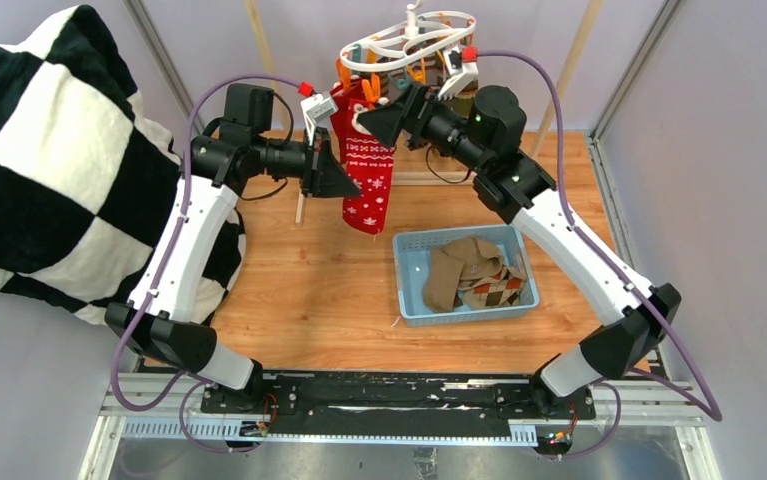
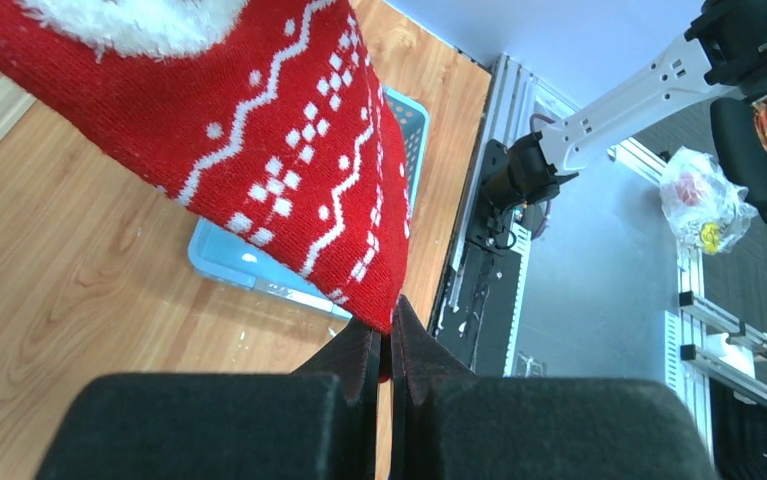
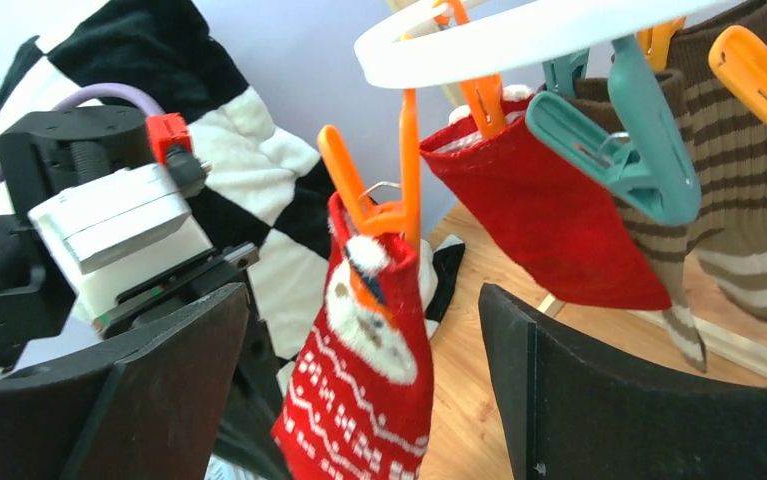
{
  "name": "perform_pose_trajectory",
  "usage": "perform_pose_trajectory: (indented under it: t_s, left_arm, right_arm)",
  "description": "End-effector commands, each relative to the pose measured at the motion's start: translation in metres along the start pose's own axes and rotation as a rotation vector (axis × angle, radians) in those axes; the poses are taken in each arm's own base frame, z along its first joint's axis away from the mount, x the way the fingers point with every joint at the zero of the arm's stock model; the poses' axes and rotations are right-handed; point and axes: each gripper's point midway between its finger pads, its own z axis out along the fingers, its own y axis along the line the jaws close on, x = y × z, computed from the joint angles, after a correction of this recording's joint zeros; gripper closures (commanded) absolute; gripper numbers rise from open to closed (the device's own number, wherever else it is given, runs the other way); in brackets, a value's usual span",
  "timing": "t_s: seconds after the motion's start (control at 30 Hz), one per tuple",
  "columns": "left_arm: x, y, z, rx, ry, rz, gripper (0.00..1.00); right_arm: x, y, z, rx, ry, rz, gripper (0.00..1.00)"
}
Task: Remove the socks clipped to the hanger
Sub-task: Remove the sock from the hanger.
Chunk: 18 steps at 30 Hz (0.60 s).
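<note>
pinching the red sock [image 2: 289,150] below the hanger [image 1: 414,45], left gripper [image 2: 387,325] clenched its jaws to steady it; right gripper [image 3: 359,340], jaws released, faced the hanger's orange clip [image 3: 384,215].

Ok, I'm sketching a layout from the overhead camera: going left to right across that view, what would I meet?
checkered blanket → left gripper → red snowflake sock → blue basket. The hanger and the right gripper overlap the sock, so they are left out.
</note>
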Motion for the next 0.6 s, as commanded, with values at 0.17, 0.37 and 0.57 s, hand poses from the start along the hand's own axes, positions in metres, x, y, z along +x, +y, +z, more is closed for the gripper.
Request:
perform_pose_trajectory:
  t_s: [0.17,0.37,0.57]
  left_arm:
    - [-0.003,-0.008,0.001,-0.031,0.002,0.02,1.0]
    - [-0.004,-0.006,0.004,-0.036,0.007,0.016,1.0]
    - [-0.002,-0.003,0.005,-0.052,0.013,0.012,1.0]
  right_arm:
    - [-0.019,-0.014,0.027,0.047,-0.025,-0.103,0.09]
    - [-0.033,-0.016,0.037,0.05,-0.09,-0.123,0.24]
    - [-0.044,-0.014,0.04,0.04,-0.13,-0.121,0.33]
